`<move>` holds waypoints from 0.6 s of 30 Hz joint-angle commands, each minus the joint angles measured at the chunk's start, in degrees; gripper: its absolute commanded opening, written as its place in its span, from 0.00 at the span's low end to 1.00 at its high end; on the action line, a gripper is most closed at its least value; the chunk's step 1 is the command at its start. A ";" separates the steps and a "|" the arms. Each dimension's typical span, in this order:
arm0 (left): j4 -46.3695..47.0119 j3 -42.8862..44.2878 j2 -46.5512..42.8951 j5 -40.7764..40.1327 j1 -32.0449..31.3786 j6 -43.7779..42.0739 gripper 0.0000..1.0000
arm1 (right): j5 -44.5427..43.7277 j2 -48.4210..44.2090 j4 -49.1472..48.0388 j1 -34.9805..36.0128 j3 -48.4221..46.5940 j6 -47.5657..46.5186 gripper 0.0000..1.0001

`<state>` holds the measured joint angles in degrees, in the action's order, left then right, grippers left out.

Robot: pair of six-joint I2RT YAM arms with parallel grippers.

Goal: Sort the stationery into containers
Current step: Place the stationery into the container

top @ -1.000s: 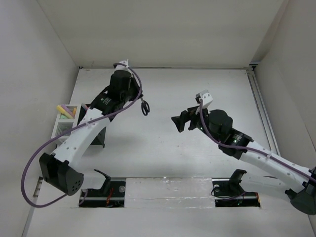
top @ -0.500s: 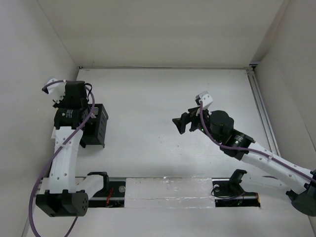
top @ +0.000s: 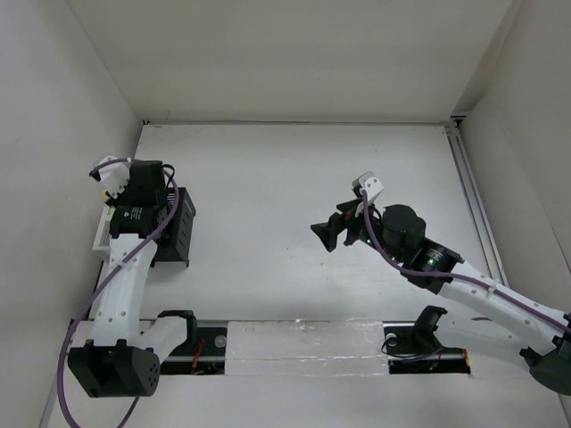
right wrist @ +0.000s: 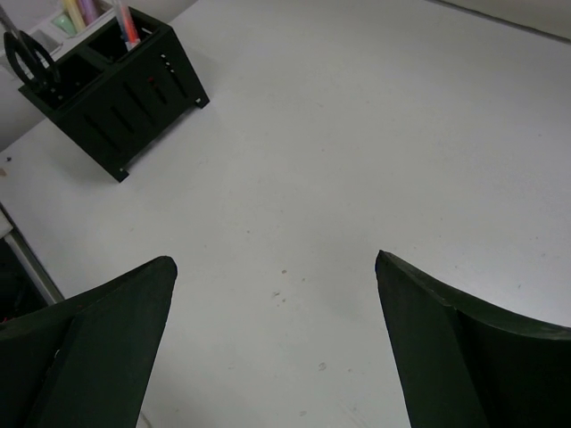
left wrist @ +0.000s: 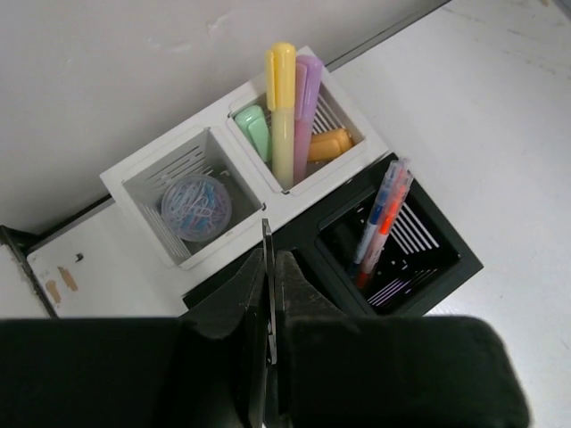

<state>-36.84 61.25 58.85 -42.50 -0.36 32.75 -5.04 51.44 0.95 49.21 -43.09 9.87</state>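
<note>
**Scissors held above the holder, left edge of the tabletop**

Only the left wrist view lets us see clearly into the containers. The white organiser [left wrist: 303, 198] has the tub [left wrist: 196, 207] in one compartment and the highlighters [left wrist: 283, 107] in the other. Pens [left wrist: 384, 209] stand in the black holder [left wrist: 451, 267] just beside it.

Only the right wrist view shows the handle loops of the scissors [right wrist: 27, 53].

The tabletop [top: 294, 169] is white, with white walls around it.

The left arm is folded over the left edge, its left claw [left wrist: 268, 285] closed on the scissors. The right arm reaches toward mid-tabletop, its right claw [right wrist: 275, 261] spread wide and holding nothing.

Highlighters [left wrist: 284, 116] in one organiser [left wrist: 278, 205] compartment, tub [left wrist: 196, 207] in other; pens [left wrist: 384, 214] in adjoining holder [left wrist: 453, 266].
</note>
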 commanded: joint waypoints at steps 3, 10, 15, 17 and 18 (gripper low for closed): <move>5.38 -0.96 -1.90 -0.92 0.10 -2.08 0.00 | 2.84 -0.29 -2.80 0.27 0.11 -0.29 0.99; 5.90 -1.49 -0.06 -3.64 0.10 -1.21 0.00 | 4.42 0.24 -3.32 0.27 0.11 -0.29 0.99; 5.38 -0.96 1.18 -6.44 0.10 0.20 0.00 | 4.95 0.24 -3.85 0.27 0.11 -0.29 0.99; 4.58 -0.96 2.40 -7.07 0.10 1.00 0.00 | 5.48 0.24 -3.85 0.27 0.11 -0.29 0.99; 4.58 -0.96 2.41 -7.07 0.10 1.00 0.00 | 5.48 0.24 -3.85 0.27 0.11 -0.29 0.99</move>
<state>-32.80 60.34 60.93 -46.48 -0.36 32.38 -0.86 51.86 0.82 49.21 -43.00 9.87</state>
